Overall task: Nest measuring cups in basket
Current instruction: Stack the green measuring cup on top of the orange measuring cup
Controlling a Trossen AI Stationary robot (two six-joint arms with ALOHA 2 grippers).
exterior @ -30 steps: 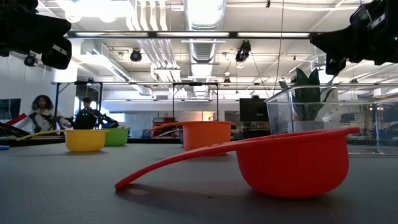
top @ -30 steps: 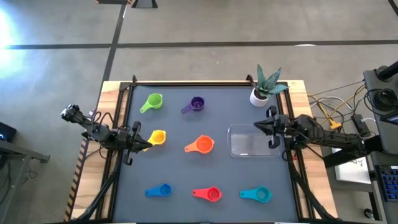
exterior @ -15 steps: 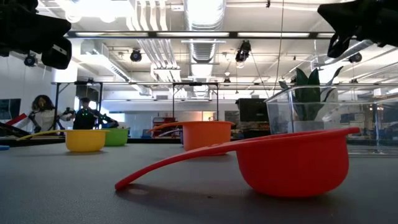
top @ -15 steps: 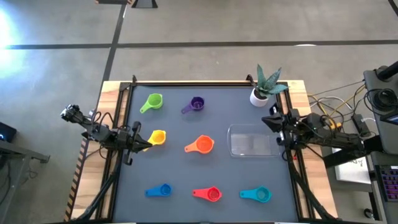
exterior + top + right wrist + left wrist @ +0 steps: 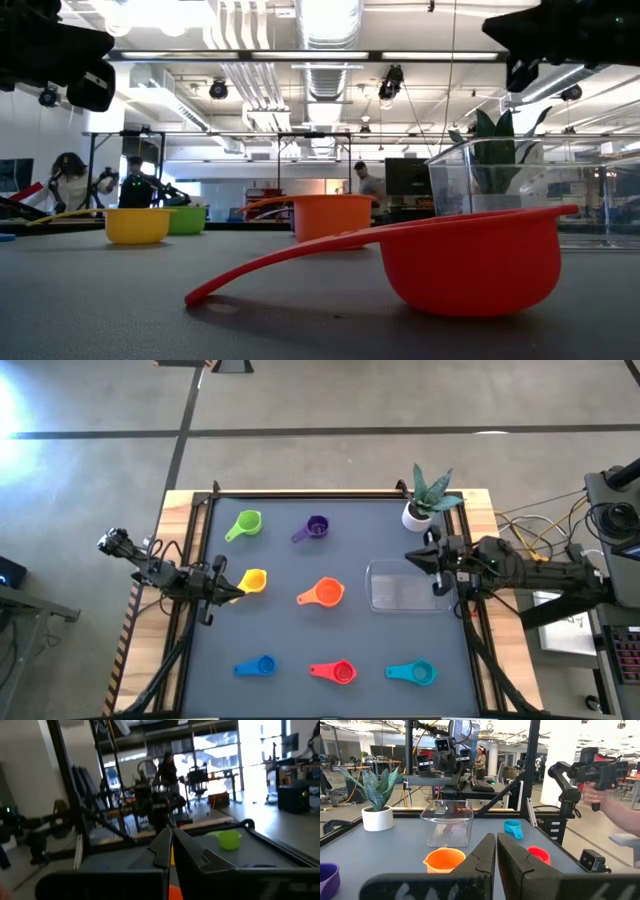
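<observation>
Nothing nested yet, by the look of it; all seven cups lie apart on the dark tabletop (image 5: 280, 630), so step in hand is prob. the first pick.

L to R, clock dirs taken from tabletop centre in the high view: left gripper (image 5: 228, 587) sits at 9 o'clock edge, jaws pressed together, holding nothing, tips just beside the small yellow plastic measuring cup (image 5: 253, 580); green plastic measuring cup (image 5: 245, 524) at 10-11; blue plastic measuring cup (image 5: 258, 666) at 7-8; purple plastic measuring cup (image 5: 315, 528) at 12; orange plastic measuring cup (image 5: 324, 593) approx. centre; red plastic measuring cup (image 5: 338, 672) at 6; teal plastic measuring cup (image 5: 415, 673) at 5; clear see-through plastic rectangular basket (image 5: 405, 586) at 3; right gripper (image 5: 410, 560) over basket's far-right corner, jaws also pressed together, empty.

To do it well: spread jaws before descending; pinch cup by its flat handle or rim, not the round wall, which could slip; largest cup should go in first so smaller ones drop inside; right arm is nearest the basket, left nearest yellow.

Containers: basket holds nothing; cups show nothing inside; white round plant pot (image 5: 416, 516) at 1-2 o'clock holds a spiky green plant (image 5: 432, 488), not part of the job.
</observation>
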